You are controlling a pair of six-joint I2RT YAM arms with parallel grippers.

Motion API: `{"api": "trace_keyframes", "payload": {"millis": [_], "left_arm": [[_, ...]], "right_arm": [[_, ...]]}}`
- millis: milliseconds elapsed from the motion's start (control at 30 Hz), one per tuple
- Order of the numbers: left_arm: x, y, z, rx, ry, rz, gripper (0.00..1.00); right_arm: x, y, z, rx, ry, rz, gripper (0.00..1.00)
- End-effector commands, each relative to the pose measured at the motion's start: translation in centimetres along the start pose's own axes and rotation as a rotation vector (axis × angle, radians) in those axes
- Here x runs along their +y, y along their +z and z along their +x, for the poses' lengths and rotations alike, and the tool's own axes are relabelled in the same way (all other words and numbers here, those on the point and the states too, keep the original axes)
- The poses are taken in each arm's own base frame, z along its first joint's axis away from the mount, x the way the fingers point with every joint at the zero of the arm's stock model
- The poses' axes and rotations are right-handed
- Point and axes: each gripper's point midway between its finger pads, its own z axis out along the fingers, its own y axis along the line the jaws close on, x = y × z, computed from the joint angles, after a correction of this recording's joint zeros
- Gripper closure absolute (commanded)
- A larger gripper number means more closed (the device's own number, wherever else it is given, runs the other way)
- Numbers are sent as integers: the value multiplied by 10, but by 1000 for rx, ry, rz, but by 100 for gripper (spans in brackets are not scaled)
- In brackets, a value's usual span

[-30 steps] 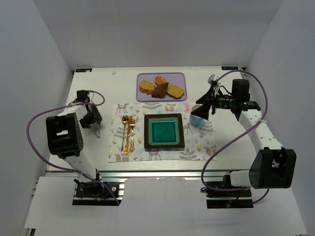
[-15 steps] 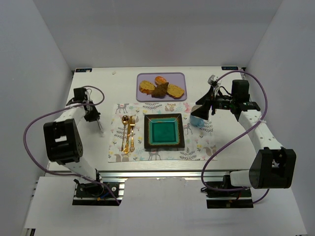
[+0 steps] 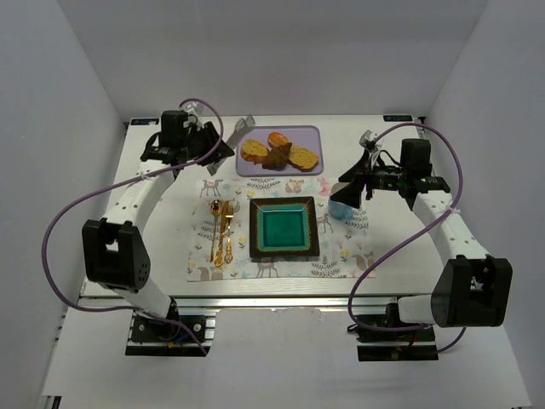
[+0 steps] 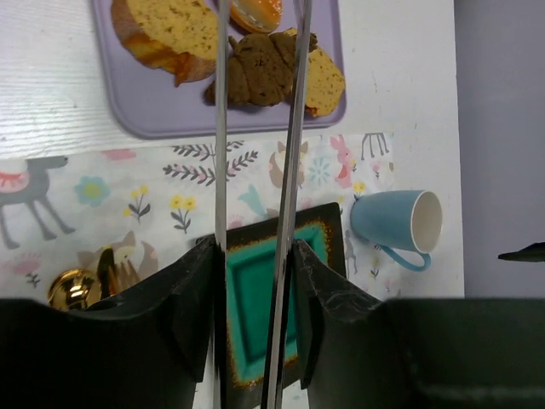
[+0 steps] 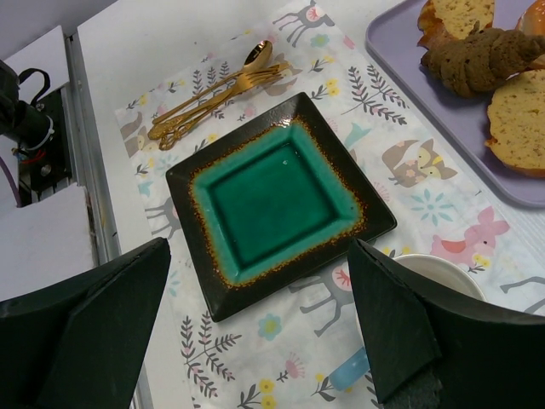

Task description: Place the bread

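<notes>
**Q:** What do the left fingers hold?
**A:** Left wrist view: the left gripper (image 4: pixel 255 251) is partly closed. Each of its fingers (image 4: pixel 197 290) presses on one blade of the metal tongs (image 4: pixel 220 128). The blades reach just to the purple tray (image 4: pixel 145 106) and only seem to flank the brown twisted roll (image 4: pixel 260 72); they do not touch it. The top view places this gripper only at the tray's left end.

**Q:** And the right?
**A:** The right gripper (image 5: pixel 255 247) is spread wide with nothing between its fingers. It hangs above the cup (image 5: pixel 434 273).

**Q:** Where is the bread?
**A:** All of it is on the tray, near the table's far edge. The roll is central, with yellow slices (image 4: pixel 170 30) on either side and an orange-glazed bun (image 4: pixel 255 10) behind. The right wrist view crops the tray.

**Q:** What room is there?
**A:** A strip of patterned placemat (image 3: pixel 294 185) separates tray and plate. Gold cutlery (image 3: pixel 221 232) lies left of the plate and the cup right of it. White table (image 3: pixel 174 256) shows beside the tray.
</notes>
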Motion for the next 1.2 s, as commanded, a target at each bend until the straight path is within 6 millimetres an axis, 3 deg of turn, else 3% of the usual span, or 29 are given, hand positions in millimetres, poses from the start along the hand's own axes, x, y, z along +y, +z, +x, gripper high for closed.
{"api": "trace_keyframes", "payload": {"millis": [0,100,133,200,233,400,433,500,800,1167], "left_arm": [[-26,10,-22,-7,-1,59,51],[-30,27,-22,28,15,46,50],[-40,28,-35,4,44,50,50],[-35,41,-30,46,53,17,50],[-47,41,-38,31,92,30,50],[-53,63,-25,104,178,-18,49],[-53,73,-15,133,212,-26,49],[-58,76,-16,138,283,-47,48],[-66,90,17,198,459,-105,48],[-59,101,33,194,583,-250,47]], "right_arm": [[10,-5,-12,-26,-46,-14,11],[12,-7,-10,-27,-55,-7,11],[12,-7,-9,-26,-53,-6,11],[12,-8,-7,-26,-50,-5,11],[11,-8,-7,-26,-49,-2,11],[11,-8,-4,-24,-42,-5,11],[11,-8,-4,-25,-43,-5,10],[10,-8,-2,-23,-40,-4,11],[9,-7,4,-16,-20,-8,11],[10,-6,4,-17,-15,-16,11]]}}
